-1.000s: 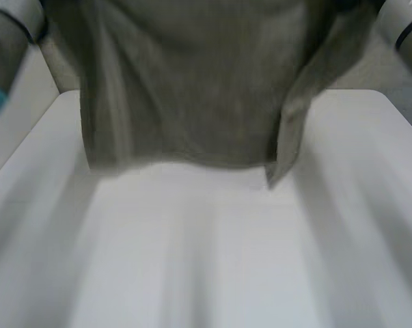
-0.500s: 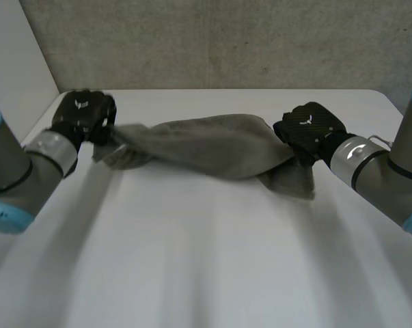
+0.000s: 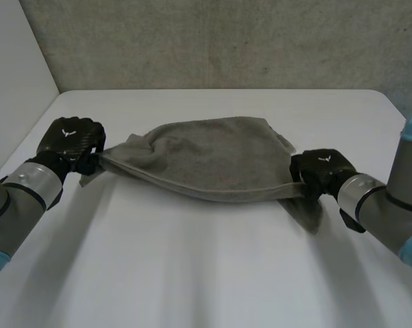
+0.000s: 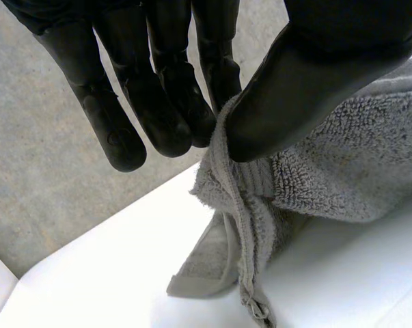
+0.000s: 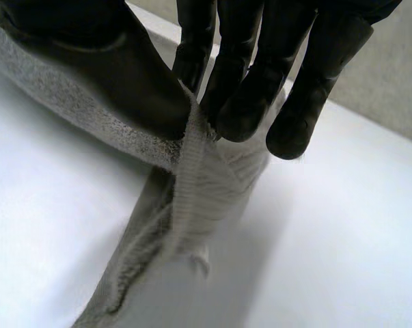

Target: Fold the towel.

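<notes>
Towel (image 3: 212, 158) in L hand (image 3: 70, 139); R hand (image 3: 320, 171)

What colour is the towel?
The towel is plain grey, clearest in the left wrist view.

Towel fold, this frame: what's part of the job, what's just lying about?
Job: towel, stretched between the hands; left hand, pinching one end; right hand, pinching the other end.
Just there: table under the towel; wall behind it.
</notes>
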Motion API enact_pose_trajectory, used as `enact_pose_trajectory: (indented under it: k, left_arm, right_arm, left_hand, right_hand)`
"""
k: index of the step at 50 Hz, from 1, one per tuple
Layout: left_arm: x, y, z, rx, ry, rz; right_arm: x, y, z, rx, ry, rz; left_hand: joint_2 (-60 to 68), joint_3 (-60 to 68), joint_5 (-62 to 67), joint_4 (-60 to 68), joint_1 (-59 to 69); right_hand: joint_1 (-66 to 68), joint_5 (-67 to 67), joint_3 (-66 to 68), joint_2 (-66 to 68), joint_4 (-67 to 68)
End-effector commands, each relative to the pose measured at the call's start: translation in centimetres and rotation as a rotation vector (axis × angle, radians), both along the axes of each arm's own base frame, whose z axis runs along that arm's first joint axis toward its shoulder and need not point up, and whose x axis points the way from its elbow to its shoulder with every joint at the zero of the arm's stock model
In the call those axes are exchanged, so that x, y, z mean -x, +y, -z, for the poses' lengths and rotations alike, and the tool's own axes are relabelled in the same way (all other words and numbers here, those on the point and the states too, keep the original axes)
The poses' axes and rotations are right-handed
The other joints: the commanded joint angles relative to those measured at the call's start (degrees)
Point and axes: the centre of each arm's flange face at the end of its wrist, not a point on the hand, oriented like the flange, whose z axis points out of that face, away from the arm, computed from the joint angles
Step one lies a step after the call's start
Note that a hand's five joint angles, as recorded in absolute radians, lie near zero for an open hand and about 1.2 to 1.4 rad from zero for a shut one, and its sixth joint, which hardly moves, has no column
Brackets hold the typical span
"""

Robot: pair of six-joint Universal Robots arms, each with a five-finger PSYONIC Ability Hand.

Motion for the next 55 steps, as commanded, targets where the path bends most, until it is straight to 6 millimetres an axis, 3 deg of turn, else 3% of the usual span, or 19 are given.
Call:
enact_pose_trajectory:
  k: [1,7,14,30,33,35,39,41,42,44,46,50,53,55]
  left_arm:
    - [-0.8,-1.1,0.1,0.011,0.005,-0.029]
    - [-2.0,-1.8,0.0,0.016,0.006,-0.067]
    - [-2.1,-2.0,0.0,0.015,0.008,-0.070]
    - [-2.4,-2.2,0.1,0.014,0.011,-0.083]
    - [-2.4,-2.2,0.0,0.015,0.011,-0.083]
    - [-2.6,-2.3,-0.1,0.017,0.011,-0.089]
    - [-2.7,-2.4,-0.1,0.018,0.012,-0.092]
    - [-2.6,-2.3,-0.2,0.021,0.012,-0.092]
    - [-2.6,-2.3,-0.2,0.021,0.012,-0.092]
    - [-2.5,-2.0,-0.2,0.017,0.013,-0.089]
    - [-2.3,-1.9,-0.2,0.015,0.012,-0.083]
    - [-2.1,-1.6,0.0,0.008,0.011,-0.074]
    - [-1.9,-1.4,0.1,0.005,0.011,-0.069]
    - [-1.8,-1.4,0.2,0.001,0.009,-0.065]
  right_arm:
    - [0.4,-0.6,1.4,0.009,-0.011,0.066]
    - [0.7,-0.2,2.7,-0.022,-0.009,0.099]
    - [1.0,-0.2,3.0,-0.044,-0.030,0.142]
    - [1.2,0.2,3.7,-0.116,-0.098,0.197]
    - [1.2,0.3,3.9,-0.132,-0.107,0.200]
    - [1.3,-0.2,3.3,-0.129,-0.135,0.198]
    - [1.2,-1.2,1.1,-0.096,-0.175,0.164]
    - [2.8,-2.6,-3.3,-0.014,-0.223,0.171]
    - [2.8,-2.6,-3.3,-0.013,-0.223,0.171]
    - [4.1,-2.8,-7.3,0.086,-0.249,0.164]
    - [4.4,-2.6,-8.5,0.120,-0.260,0.152]
    - [4.3,-2.3,-9.5,0.150,-0.248,0.117]
    - [4.1,-1.8,-8.4,0.156,-0.146,0.077]
    - [4.1,-1.1,-6.4,0.165,0.018,0.030]
  left_hand:
    - [4.21,4.02,4.86,2.45,7.15]
    - [4.21,4.02,4.86,2.45,7.15]
    - [4.21,4.02,4.86,2.45,7.15]
    - [4.21,4.02,4.86,2.45,7.15]
    - [4.21,4.02,4.86,2.45,7.15]
    - [4.21,4.02,4.86,2.45,7.15]
    - [4.21,4.02,4.86,2.45,7.15]
    - [4.21,4.02,4.86,2.45,7.15]
    - [4.21,4.02,4.86,2.45,7.15]
    - [4.21,4.02,4.86,2.45,7.15]
    - [4.21,4.02,4.86,2.45,7.15]
    - [4.21,4.02,4.86,2.45,7.15]
    - [4.21,4.02,4.86,2.45,7.15]
    - [4.21,4.02,4.86,2.45,7.15]
  right_hand:
    - [-13.85,-14.22,-14.02,-12.32,-14.39]
    - [-26.84,-27.21,-27.02,-25.31,-27.39]
    - [-29.57,-29.94,-29.74,-28.04,-30.11]
    - [-28.73,-29.10,-28.90,-27.20,-29.27]
    - [-20.49,-20.86,-20.66,-18.96,-21.03]
    - [3.74,3.37,3.57,5.27,3.19]
    - [3.84,3.47,3.67,5.37,3.30]
    - [3.84,3.47,3.67,5.37,3.30]
    - [3.84,3.47,3.67,5.37,3.30]
    - [3.84,3.47,3.67,5.37,3.30]
    - [3.84,3.47,3.67,5.37,3.30]
    - [3.84,3.47,3.67,5.37,3.30]
    - [3.84,3.47,3.67,5.37,3.30]
    - [3.84,3.47,3.67,5.37,3.30]
